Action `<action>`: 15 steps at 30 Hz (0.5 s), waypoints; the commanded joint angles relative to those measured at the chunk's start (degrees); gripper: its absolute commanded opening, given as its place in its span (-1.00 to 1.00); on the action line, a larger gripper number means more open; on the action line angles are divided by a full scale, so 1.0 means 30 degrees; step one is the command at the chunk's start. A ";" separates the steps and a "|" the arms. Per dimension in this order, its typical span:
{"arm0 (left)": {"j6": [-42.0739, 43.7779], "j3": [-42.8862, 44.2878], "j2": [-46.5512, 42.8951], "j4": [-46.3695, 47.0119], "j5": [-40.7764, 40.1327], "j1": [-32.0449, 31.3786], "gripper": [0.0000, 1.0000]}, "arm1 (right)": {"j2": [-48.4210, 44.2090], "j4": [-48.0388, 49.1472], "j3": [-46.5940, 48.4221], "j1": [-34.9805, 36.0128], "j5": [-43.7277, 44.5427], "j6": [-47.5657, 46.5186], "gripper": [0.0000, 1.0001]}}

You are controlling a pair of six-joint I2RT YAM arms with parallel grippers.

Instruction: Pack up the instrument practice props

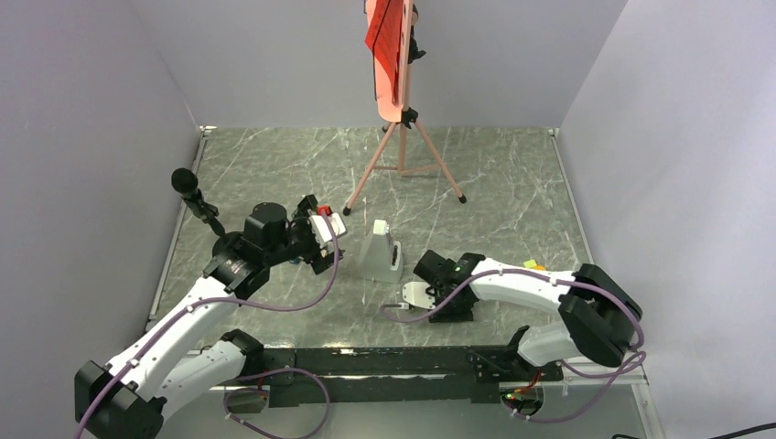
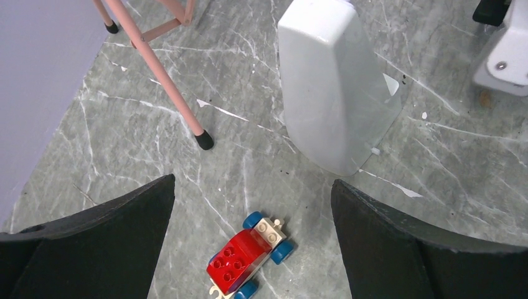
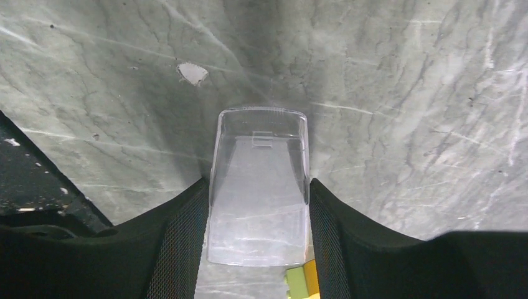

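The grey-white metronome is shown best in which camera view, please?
The left wrist view: the metronome is large and sharp there. The top external view shows it small, between the arms; the right wrist view misses it.

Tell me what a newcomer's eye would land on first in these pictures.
The salmon-pink music stand at the far middle of the table, with a red sheet on its desk, stands out most. Near the centre sits a grey-white wedge metronome, and beside it the left gripper hangs with its jaws open over a small red toy car. The right gripper has its jaws closed on a clear plastic cover.
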 commanded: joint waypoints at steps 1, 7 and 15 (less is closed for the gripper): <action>-0.0368 0.0706 0.0392 0.0810 0.0529 0.0096 0.99 | -0.0216 0.3829 -0.1458 -0.0303 0.1405 -0.2159 -0.04; -0.0480 0.0980 0.0927 0.1031 0.0758 0.0097 0.99 | 0.1095 0.2450 -0.1153 -0.1145 0.0835 -0.0886 0.20; -0.0444 0.1173 0.1169 0.0960 0.0801 0.0125 0.99 | 0.0524 0.1911 -0.1291 -0.1850 0.0089 -0.1116 0.36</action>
